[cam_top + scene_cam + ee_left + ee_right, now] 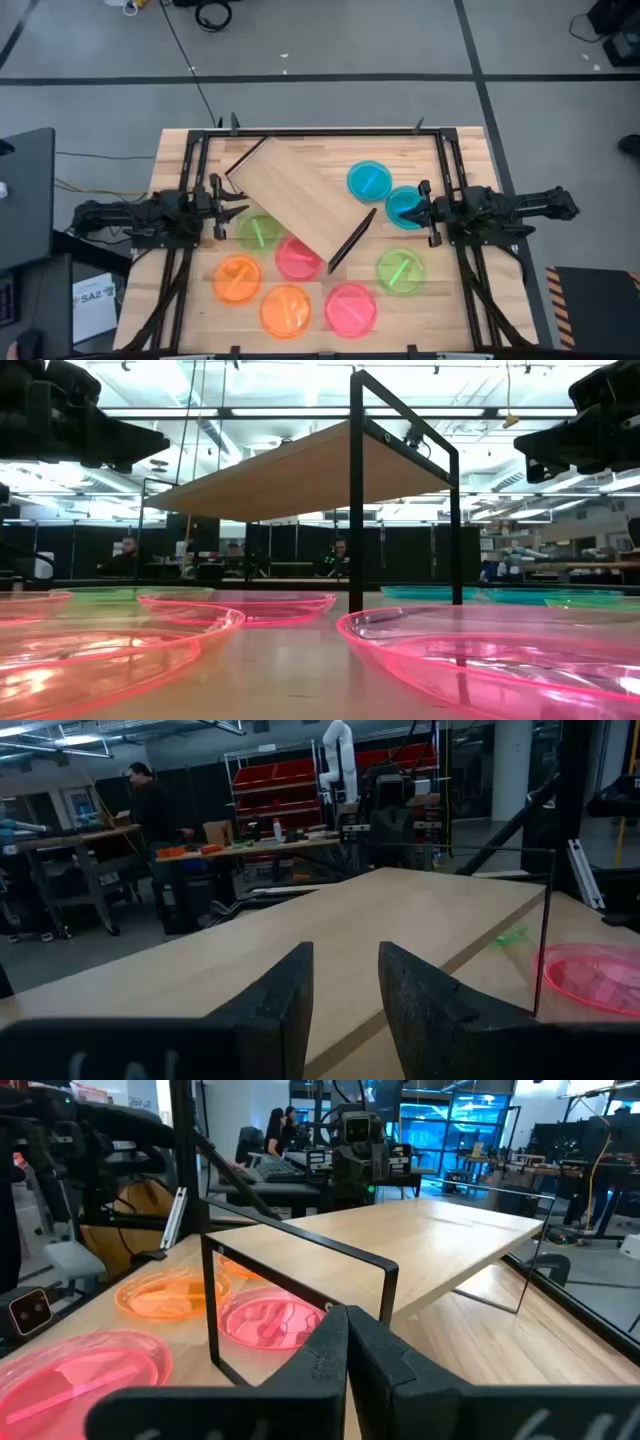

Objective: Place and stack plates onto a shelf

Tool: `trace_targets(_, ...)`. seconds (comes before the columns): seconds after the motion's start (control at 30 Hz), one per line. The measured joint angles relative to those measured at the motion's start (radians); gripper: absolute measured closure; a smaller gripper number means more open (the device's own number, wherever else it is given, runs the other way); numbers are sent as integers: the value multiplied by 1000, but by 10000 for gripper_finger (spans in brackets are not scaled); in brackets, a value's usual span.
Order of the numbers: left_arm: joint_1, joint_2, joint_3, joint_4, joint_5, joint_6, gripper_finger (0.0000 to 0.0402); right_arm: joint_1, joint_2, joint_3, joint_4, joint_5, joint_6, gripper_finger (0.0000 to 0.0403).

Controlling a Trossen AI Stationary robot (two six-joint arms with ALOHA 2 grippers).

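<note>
My left gripper [225, 207] hovers at the near corner of the shelf [295, 205], fingers parted by a narrow gap and holding nothing. My right gripper [418, 210] hangs opposite, above the table, its fingers pressed together and empty, with a cyan plate [402, 208] directly under its tip and a second cyan plate [369, 181] just beyond it.

The shelf lies skewed between my two grippers, its top board bare; no plate is on it yet. I judge both arms sit raised and back so the plates stay reachable from either side.

Beside my left gripper a green plate [259, 232] is partly tucked under the shelf's edge, next to a pink plate [297, 258]. Farther toward the table's front lie two orange plates [237, 279] [286, 311] and another pink plate [350, 308]. A green plate [400, 271] rests a little nearer the table's front than my right gripper.

The slatted wooden table [465, 160] stands on grey floor. Beyond it are workbenches, red shelving and a few people, well apart from me.
</note>
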Motion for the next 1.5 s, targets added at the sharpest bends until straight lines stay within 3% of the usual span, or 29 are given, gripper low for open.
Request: trace_targets(1.5, 0, 11, 0, 0, 0, 0, 278, 0, 0, 0, 0, 0, -33, 391)
